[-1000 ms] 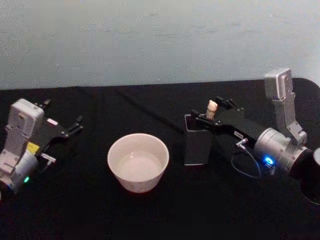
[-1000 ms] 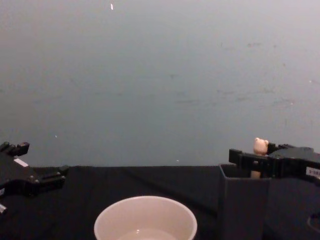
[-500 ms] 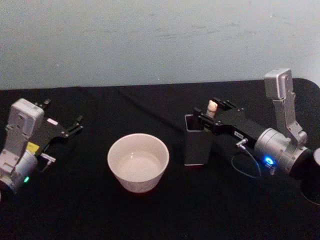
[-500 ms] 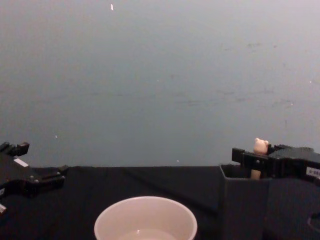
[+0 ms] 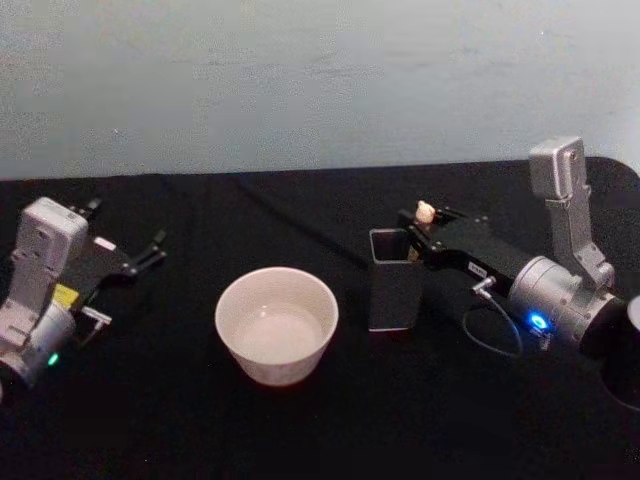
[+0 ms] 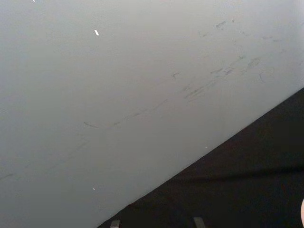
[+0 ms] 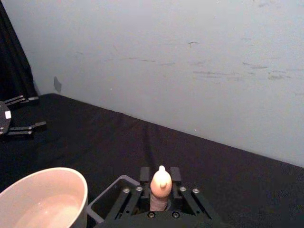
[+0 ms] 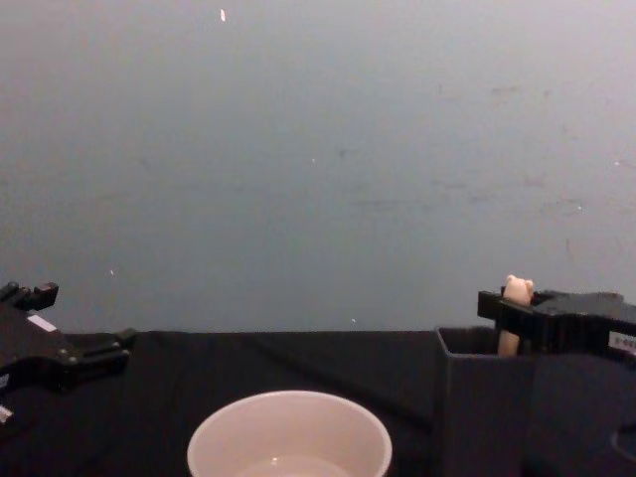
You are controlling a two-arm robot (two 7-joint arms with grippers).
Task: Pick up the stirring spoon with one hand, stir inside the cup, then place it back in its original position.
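The stirring spoon (image 5: 425, 212) stands in the dark square holder (image 5: 395, 290), leaning at its right rim, with only the beige bear-head handle (image 8: 516, 291) showing. My right gripper (image 5: 418, 232) reaches in from the right at rim height. It is closing, and its fingers (image 7: 145, 173) flank the handle (image 7: 160, 187) closely. The cream cup (image 5: 277, 325) sits left of the holder with clear liquid inside. My left gripper (image 5: 158, 250) rests open at the far left, well away from the cup.
Everything sits on a black cloth-covered table (image 5: 300, 430) against a pale wall (image 5: 300, 80). A cable (image 5: 490, 340) loops under the right wrist. Bare cloth lies between the cup and the left arm and along the front edge.
My right gripper has gone from open to nearly closed around the spoon handle, which stayed where it was. The left arm has not moved.
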